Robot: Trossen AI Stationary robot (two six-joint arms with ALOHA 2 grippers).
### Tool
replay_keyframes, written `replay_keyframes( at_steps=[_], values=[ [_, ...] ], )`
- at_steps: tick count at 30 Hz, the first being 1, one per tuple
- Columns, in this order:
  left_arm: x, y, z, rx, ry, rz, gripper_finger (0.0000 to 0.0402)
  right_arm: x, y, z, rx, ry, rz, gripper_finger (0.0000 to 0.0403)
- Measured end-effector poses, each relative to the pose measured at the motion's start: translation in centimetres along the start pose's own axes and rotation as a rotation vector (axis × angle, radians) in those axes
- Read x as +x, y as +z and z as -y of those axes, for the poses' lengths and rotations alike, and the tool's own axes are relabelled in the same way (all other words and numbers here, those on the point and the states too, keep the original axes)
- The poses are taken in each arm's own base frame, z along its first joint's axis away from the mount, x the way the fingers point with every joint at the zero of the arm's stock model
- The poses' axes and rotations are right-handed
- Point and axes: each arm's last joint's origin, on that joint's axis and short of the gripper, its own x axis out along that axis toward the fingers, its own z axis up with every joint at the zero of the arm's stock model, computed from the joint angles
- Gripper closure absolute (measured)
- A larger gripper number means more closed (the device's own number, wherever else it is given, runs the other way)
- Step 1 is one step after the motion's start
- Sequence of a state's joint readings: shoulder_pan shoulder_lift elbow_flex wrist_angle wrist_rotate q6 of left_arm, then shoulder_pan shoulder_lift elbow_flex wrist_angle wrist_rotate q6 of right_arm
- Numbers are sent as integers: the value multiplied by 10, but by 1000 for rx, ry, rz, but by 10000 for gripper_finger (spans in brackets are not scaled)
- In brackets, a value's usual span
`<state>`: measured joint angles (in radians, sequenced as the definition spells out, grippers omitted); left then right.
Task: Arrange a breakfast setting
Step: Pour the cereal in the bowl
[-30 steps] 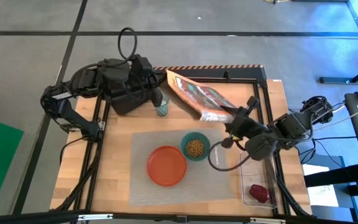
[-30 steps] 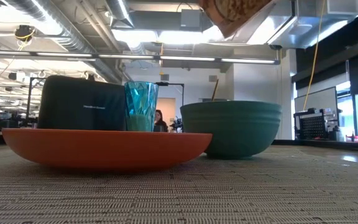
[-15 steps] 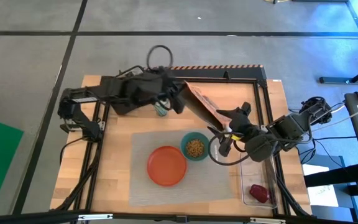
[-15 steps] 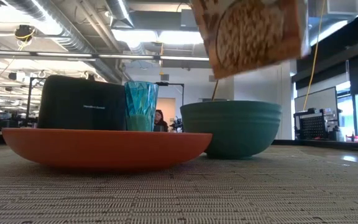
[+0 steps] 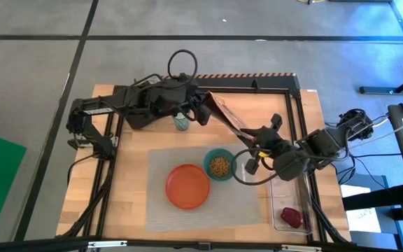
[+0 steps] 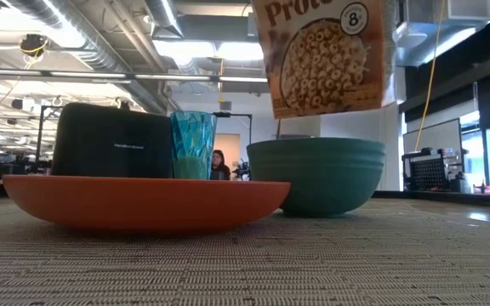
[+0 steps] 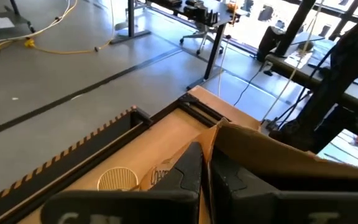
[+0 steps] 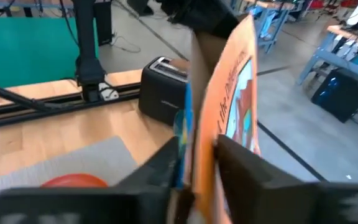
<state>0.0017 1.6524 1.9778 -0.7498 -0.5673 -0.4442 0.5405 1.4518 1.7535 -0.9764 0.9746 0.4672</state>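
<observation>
Cardboard cereal box point(image 6: 323, 55) clamped by both hands: left hand point(image 7: 205, 176), right hand point(image 8: 197, 163).

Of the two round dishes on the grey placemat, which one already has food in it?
The teal bowl, the smaller dish beside the orange plate, holds brownish cereal. The plate's surface is bare. The cereal box hangs above the bowl.

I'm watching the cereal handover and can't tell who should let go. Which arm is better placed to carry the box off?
Probably the right. Both the left gripper and right gripper clamp the cereal box above the teal bowl, but the right holds the end nearer the right side of the table.
</observation>
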Motion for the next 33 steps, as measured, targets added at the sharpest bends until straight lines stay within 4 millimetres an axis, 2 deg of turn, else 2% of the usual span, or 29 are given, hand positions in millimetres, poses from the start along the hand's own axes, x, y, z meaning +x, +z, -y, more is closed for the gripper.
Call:
replay_keyframes(
  at_steps=[2,4,10,17,21,25,29,33],
  values=[
    [0,0,0,0,-4,-2,401,0,-1,0,-7,-6,-2,368],
    [0,0,1,0,-20,-3,398,-2,-1,3,-20,-14,-5,392],
    [-9,13,3,-28,-114,66,353,-19,7,27,58,-2,29,400],
    [-25,26,-1,20,-151,147,277,-53,15,81,111,-30,94,401],
    [-25,25,-6,40,-110,134,249,-68,3,115,115,-149,84,402],
    [-26,23,-8,54,-96,112,240,-78,-15,143,130,-261,50,402],
    [-21,20,-6,65,-90,96,239,-75,-33,151,153,-297,88,403],
    [-15,16,-4,75,-83,79,240,-62,-70,158,193,-371,63,403]
  ],
)
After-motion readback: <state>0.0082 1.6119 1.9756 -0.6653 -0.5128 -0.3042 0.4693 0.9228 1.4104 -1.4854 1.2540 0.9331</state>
